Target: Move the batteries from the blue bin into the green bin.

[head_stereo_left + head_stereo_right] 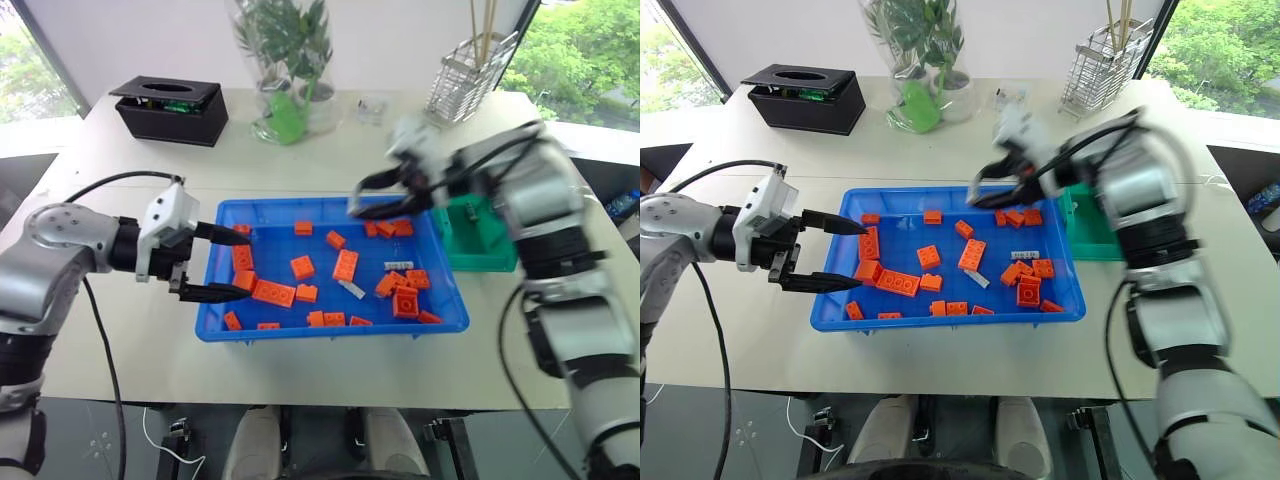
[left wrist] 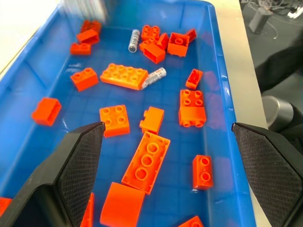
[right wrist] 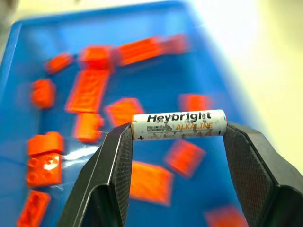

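Nearest the robot, the left hand (image 1: pixel 212 262) sits at the left rim of the large shallow bright-blue plastic bin (image 1: pixel 330 327), its black fingers spread wide and empty, one above the rim and one reaching toward the orange toy bricks (image 1: pixel 273 292) inside.

Two small silver-grey cylindrical batteries (image 2: pixel 154 77) lie loose on the blue floor among the bricks, toward the bin's right half; one rests against a long flat brick, the other near a cluster of small bricks. These are left to move.

Further out, the right hand (image 3: pixel 177 130) is raised over the far right corner of the blue bin, gripping a white-labelled alkaline battery (image 3: pixel 178 124) end to end between its two pads. It is blurred in the head views, so its exact height over the rim is uncertain.

Just beyond it on the white desk (image 1: pixel 120 350) stands the small deep teal-green plastic bin (image 1: pixel 478 238), touching or just beside the blue bin's right wall. Its contents are hidden by the arm.

Judgement: one battery in transit, not yet released; at least two remain.
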{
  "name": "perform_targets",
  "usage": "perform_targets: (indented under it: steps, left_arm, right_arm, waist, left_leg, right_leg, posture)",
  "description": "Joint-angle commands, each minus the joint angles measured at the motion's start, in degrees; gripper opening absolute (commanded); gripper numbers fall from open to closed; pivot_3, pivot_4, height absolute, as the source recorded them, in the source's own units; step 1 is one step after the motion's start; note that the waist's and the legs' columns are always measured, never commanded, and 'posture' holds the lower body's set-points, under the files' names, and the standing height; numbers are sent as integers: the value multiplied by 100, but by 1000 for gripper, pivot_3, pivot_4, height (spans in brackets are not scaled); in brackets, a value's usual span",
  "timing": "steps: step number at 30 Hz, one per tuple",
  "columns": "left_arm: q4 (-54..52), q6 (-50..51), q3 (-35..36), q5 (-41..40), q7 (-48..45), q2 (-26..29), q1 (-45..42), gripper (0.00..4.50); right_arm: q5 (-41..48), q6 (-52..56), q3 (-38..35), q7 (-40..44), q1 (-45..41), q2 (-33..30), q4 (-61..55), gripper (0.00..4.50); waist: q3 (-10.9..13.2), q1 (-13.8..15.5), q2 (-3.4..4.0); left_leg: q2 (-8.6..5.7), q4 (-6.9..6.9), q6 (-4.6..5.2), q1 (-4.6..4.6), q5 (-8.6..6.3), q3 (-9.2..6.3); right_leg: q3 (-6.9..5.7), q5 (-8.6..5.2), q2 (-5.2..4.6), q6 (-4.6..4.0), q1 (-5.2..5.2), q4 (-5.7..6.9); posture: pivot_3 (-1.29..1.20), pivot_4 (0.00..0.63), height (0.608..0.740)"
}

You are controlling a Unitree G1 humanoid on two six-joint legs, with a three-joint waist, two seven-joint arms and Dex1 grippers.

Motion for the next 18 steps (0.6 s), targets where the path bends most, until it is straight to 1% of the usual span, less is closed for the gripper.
perform_targets:
  steps: [1,4,7,9,10,11,12,15,17,18]
  left_arm:
    - [96,-198,-70,110,-42,-101,-208,4500]
    - [147,-249,-114,149,-70,-177,-279,4500]
    - [235,-292,-172,189,-85,-276,-409,4500]
    - [259,-299,-189,206,-98,-314,-449,4500]
    - [263,-304,-200,213,-109,-331,-468,4500]
    - [267,-301,-207,222,-119,-345,-487,4500]
    - [266,-291,-212,229,-124,-357,-510,4500]
    - [262,-261,-214,234,-134,-367,-560,4500]
    - [244,-229,-200,214,-135,-352,-576,4500]
    - [230,-219,-193,208,-135,-341,-573,4500]
  right_arm:
    - [-43,-153,-341,-23,264,-739,6,2232]
    - [-156,-357,-393,-217,516,-1136,194,2232]
    - [-326,-498,-534,-682,1023,-1412,580,2232]
    - [-359,-657,-561,-898,1192,-1412,691,3304]
    - [-391,-715,-563,-1037,1183,-1366,786,3718]
    - [-415,-743,-562,-1153,1132,-1320,882,4298]
    - [-454,-797,-541,-1260,1063,-1285,964,4458]
    - [-466,-971,-486,-1330,918,-1238,1031,4458]
    - [-253,-657,-518,-1235,789,-1126,710,4458]
    - [-56,-321,-500,-1131,778,-1043,299,4458]
  waist:
    - [0,-24,-1]
    - [0,-82,-1]
    - [0,-95,0]
    - [1,-94,2]
    - [2,-98,3]
    - [3,-101,6]
    - [3,-102,6]
    - [4,-86,6]
    - [4,-84,6]
    - [4,-83,6]
  left_leg:
    - [0,0,0,0,0,2]
    - [-1,0,1,2,0,6]
    - [3,-1,1,8,0,12]
    - [3,-1,0,8,0,12]
    - [3,-2,0,8,0,13]
    - [3,-2,0,8,0,15]
    - [3,-1,0,8,0,17]
    - [3,-1,1,8,0,17]
    - [3,-1,1,7,0,15]
    - [3,-2,1,6,0,13]
  right_leg:
    - [0,-3,-1,-5,0,-1]
    - [1,-4,-1,-7,-1,-1]
    - [5,-3,4,-4,-5,5]
    - [5,-2,5,-2,-5,6]
    - [6,1,5,2,-6,6]
    - [8,1,5,3,-6,6]
    - [11,1,5,3,-9,6]
    - [12,1,5,3,-8,6]
    - [11,1,5,4,-8,6]
    - [11,1,6,4,-8,5]
  posture:
    - [0,150,736]
    - [0,150,736]
    - [0,150,736]
    - [0,150,736]
    - [0,150,736]
    - [0,150,736]
    - [0,150,736]
    - [0,150,736]
    - [0,150,736]
    - [0,150,736]
